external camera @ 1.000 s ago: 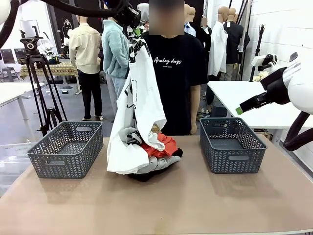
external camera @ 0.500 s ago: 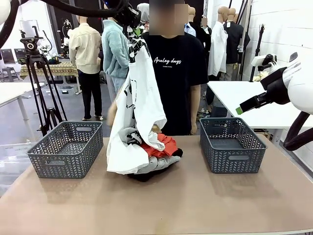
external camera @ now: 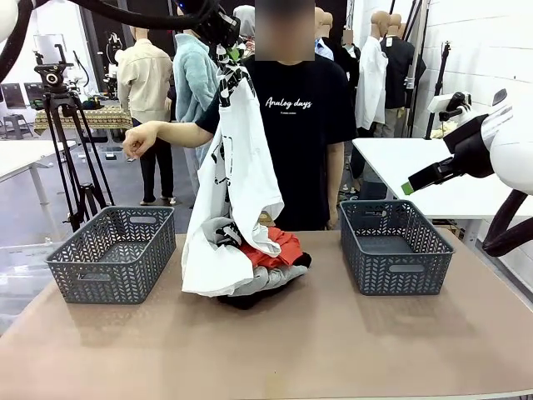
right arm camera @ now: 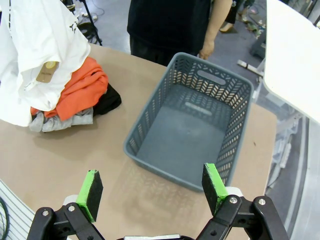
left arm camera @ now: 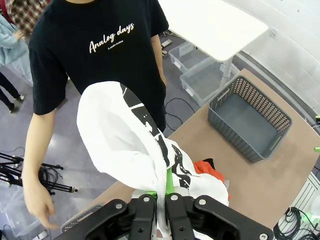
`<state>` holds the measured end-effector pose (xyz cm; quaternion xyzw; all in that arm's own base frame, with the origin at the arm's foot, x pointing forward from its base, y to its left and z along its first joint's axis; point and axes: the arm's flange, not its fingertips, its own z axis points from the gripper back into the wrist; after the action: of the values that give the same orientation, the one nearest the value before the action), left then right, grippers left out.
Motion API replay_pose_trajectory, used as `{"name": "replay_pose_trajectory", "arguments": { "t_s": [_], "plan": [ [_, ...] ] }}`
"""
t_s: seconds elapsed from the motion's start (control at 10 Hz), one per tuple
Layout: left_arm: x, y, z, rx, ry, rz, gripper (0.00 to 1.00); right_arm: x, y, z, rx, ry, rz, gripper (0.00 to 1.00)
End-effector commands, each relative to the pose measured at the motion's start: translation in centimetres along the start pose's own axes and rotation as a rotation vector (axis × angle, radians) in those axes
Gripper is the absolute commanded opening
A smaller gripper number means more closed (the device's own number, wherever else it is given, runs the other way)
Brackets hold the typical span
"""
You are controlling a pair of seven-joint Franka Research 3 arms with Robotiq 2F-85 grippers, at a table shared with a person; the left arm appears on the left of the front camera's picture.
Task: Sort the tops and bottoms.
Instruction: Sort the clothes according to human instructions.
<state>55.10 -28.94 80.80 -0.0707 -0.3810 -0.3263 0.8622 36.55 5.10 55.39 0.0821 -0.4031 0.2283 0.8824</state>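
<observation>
White shirt (external camera: 237, 179) with black print, hanging as a long drape above the middle of the table (external camera: 333, 350). Its upper edge is pinched between the fully closed fingers of the left gripper (external camera: 228, 58), raised high in front of the person's chest; in the left wrist view the cloth (left arm camera: 125, 140) passes between the green pads of that gripper (left arm camera: 162, 189). The lower part of the shirt rests on a pile of garments. In this pile the orange shirt (external camera: 279, 247) lies on the light grey shirt (external camera: 271, 281), and the plain black garment (external camera: 250, 300) lies at the bottom.

A grey left basket (external camera: 100, 267) and a grey right basket (external camera: 400, 279) stand on either side of the pile, well apart from it.

The right gripper (right arm camera: 152, 185) hovers to the near side of the right basket, its fingers spread wide and holding nothing.

The person's hand (external camera: 136, 142) is held out above the left basket.
</observation>
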Motion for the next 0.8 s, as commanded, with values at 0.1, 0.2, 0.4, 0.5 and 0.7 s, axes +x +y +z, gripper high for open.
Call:
{"name": "replay_pose_trajectory", "arguments": {
  "t_s": [0.1, 0.2, 0.4, 0.5, 0.7],
  "plan": [
    [0.08, -0.01, 0.5, 0.013, -0.004, -0.007, 0.0, -0.09, -0.07, -0.2, 0.014, -0.001, -0.006, 1.0],
    [0.08, -0.01, 0.5, 0.013, -0.004, -0.007, 0.0, -0.09, -0.07, -0.2, 0.014, -0.001, -0.006, 1.0],
    [0.08, -0.01, 0.5, 0.013, -0.004, -0.007, 0.0, -0.09, -0.07, -0.2, 0.014, -0.001, -0.006, 1.0],
    [0.08, -0.01, 0.5, 0.013, -0.004, -0.007, 0.0, -0.09, -0.07, -0.2, 0.014, -0.001, -0.006, 1.0],
    [0.08, -0.01, 0.5, 0.013, -0.004, -0.007, 0.0, -0.09, -0.07, -0.2, 0.014, -0.001, -0.006, 1.0]
  ]
}}
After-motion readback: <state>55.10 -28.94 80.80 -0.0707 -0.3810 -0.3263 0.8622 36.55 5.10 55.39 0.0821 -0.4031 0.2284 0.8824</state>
